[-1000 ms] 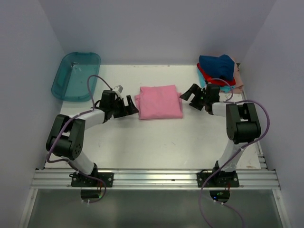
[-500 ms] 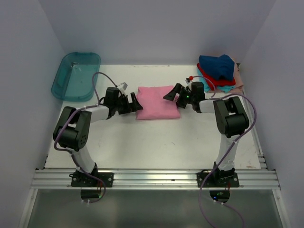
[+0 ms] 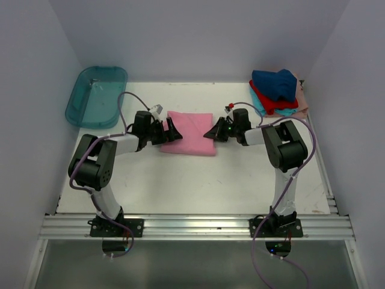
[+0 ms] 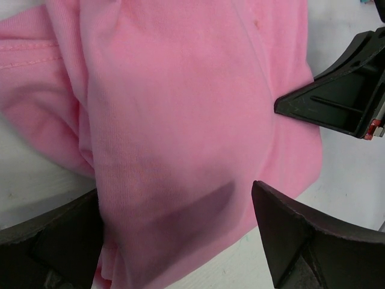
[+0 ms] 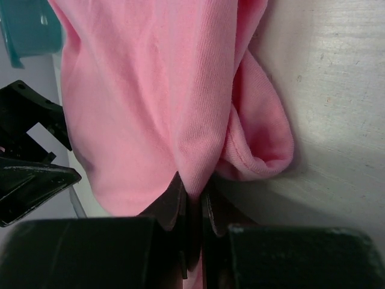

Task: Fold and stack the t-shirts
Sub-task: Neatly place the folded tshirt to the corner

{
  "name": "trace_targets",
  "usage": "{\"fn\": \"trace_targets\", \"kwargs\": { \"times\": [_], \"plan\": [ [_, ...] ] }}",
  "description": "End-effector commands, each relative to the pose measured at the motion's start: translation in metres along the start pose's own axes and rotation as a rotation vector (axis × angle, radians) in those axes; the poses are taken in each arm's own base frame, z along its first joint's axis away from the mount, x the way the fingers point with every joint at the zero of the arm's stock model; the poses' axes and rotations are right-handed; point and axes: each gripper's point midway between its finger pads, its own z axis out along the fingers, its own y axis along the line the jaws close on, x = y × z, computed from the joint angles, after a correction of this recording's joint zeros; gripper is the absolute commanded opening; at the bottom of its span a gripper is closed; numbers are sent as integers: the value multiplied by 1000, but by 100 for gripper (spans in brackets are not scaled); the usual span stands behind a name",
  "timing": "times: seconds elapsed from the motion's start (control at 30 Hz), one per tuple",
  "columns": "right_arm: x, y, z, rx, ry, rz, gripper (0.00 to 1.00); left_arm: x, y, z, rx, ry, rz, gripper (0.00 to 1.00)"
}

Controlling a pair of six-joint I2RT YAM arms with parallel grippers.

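Note:
A folded pink t-shirt [image 3: 189, 132] lies flat mid-table. My left gripper [image 3: 170, 130] is open at its left edge, and in the left wrist view the cloth [image 4: 180, 108] fills the gap between the spread fingers [image 4: 307, 241]. My right gripper [image 3: 212, 132] is shut on the shirt's right edge; in the right wrist view a pinched ridge of pink cloth [image 5: 156, 90] runs down into the closed gripper [image 5: 194, 198]. More t-shirts are piled at the back right: navy [image 3: 275, 83] on top, with red [image 3: 271, 101], teal [image 3: 258, 106] and peach [image 3: 302, 99] beneath.
A translucent teal tub [image 3: 96, 96] sits at the back left corner, its rim also showing in the right wrist view [image 5: 27, 24]. White walls close in the table on three sides. The arm bases stand on the metal rail [image 3: 192, 226] at the near edge.
Both grippers have moved inward onto the pink shirt from either side. The right one has shut on its right edge, and the shirt has slid a little to the left.

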Motion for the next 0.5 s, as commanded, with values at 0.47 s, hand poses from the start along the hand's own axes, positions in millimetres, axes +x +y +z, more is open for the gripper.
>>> {"fn": "trace_targets", "kwargs": {
  "times": [0.47],
  "plan": [
    [-46, 128, -93, -694, -129, 150, 0, -1, -22, -29, 46, -25, 33, 100]
  ]
}}
